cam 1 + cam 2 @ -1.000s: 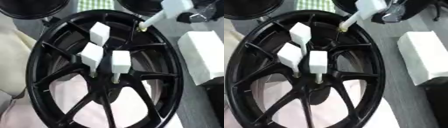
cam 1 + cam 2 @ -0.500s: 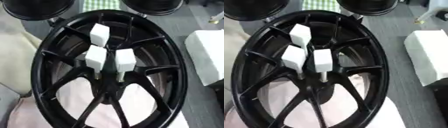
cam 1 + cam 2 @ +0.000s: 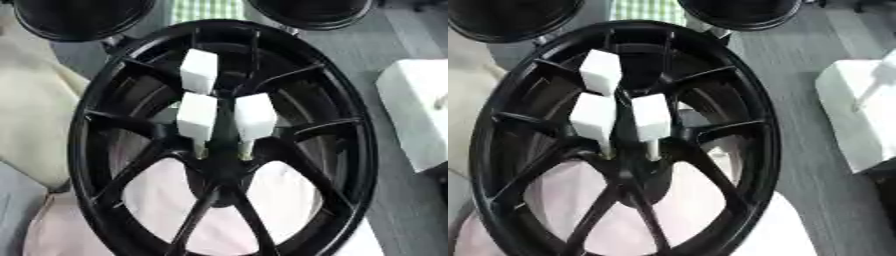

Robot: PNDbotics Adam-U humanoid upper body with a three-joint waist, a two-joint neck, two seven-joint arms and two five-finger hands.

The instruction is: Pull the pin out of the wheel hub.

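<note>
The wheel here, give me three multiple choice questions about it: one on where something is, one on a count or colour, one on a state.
1. Where is the white box?
A. Right of the wheel
B. Inside the wheel
C. Left of the wheel

2. How many white-headed pins stand in the hub?
A. One
B. Three
C. Five

3. Is a robot hand holding a pin in the hub?
A. Yes, the left hand
B. Yes, both hands
C. No hand is on them

Answers:
1. A: the white box sits on a black object right of the wheel.
2. B: three pins show, the top pin, the left pin and the right pin.
3. C: all three pins stand alone in the hub, with no hand visible around them.
</note>
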